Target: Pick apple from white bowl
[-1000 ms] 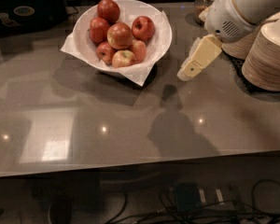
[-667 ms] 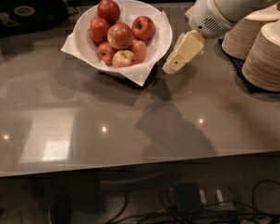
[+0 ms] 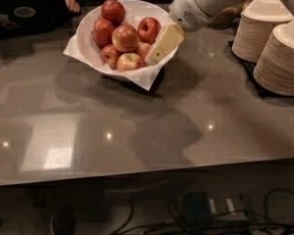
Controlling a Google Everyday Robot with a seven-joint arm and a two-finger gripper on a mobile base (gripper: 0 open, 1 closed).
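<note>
The white bowl (image 3: 87, 24) stands at the back left of the grey table, lined with white paper (image 3: 146, 78) whose corners stick out over the rim. Several red apples are piled in it, one in the middle (image 3: 125, 37) and a paler one at the front (image 3: 130, 61). My gripper (image 3: 156, 56), cream-coloured on a white arm (image 3: 206, 1), reaches in from the upper right. Its tip hangs over the bowl's right rim, next to the rightmost apple (image 3: 148, 28). It holds nothing that I can see.
Two tall stacks of pale disposable plates (image 3: 262, 26) (image 3: 284, 58) stand on a black mat at the right. A dark device (image 3: 24, 13) and a person's hand (image 3: 71, 5) are at the back left. The table's front edge (image 3: 147, 173) runs across below.
My arm has swung left, and the gripper has moved from the table beside the plates to over the bowl's right rim. The apples have not moved.
</note>
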